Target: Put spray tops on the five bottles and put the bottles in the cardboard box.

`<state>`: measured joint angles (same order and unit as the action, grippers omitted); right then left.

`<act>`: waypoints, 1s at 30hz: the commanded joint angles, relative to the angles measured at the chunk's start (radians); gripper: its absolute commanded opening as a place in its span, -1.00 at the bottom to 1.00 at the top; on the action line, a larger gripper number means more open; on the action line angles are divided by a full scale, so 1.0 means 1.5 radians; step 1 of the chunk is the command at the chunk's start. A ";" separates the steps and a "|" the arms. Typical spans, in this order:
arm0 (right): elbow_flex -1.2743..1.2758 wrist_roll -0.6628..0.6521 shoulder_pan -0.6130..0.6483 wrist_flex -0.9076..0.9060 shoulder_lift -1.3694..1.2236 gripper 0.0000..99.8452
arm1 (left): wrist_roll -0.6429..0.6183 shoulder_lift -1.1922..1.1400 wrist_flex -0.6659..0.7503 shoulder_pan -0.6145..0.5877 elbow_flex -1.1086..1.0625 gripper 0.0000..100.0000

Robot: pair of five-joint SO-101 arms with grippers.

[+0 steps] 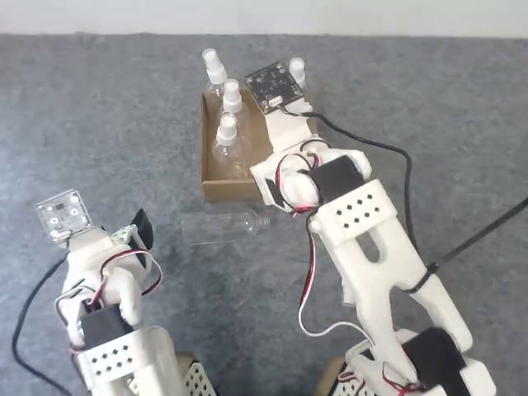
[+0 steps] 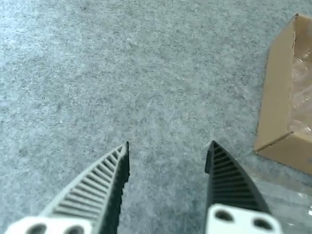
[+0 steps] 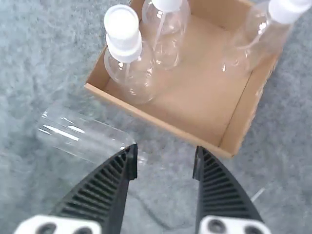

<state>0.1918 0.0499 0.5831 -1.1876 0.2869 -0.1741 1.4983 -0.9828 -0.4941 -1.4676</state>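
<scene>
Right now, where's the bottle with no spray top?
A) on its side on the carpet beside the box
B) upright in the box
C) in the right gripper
A: the topless bottle lies flat on the carpet, just outside the front wall of the cardboard box.

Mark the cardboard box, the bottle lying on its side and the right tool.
cardboard box point(image 3: 200, 92): right wrist view, bare floor inside.
lying bottle point(image 1: 216, 228): high view, middle of its clear body.
right tool point(image 3: 165, 148): right wrist view, midway between its open fingertips.
</scene>
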 commanded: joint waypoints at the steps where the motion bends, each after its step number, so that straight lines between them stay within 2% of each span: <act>1: -0.049 0.072 0.020 -0.006 0.041 -0.71 | 0.006 0.008 0.003 -0.001 0.008 -0.52; 11: -0.011 0.259 0.085 -0.001 0.039 -0.71 | 0.002 0.008 0.003 -0.060 0.022 -0.52; 17: 0.015 0.317 0.140 0.001 0.036 -0.71 | 0.002 0.008 0.003 -0.061 0.022 -0.52; 26: 0.015 0.484 0.145 0.028 0.041 -0.71 | 0.002 0.008 0.003 -0.061 0.022 -0.52; 30: 0.011 0.496 0.142 0.038 0.042 -0.71 | 0.004 0.008 0.003 -0.056 0.022 -0.52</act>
<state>0.2256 0.7741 0.7948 -1.1523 0.2915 -0.1741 1.4983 -0.9828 -0.5815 -1.4676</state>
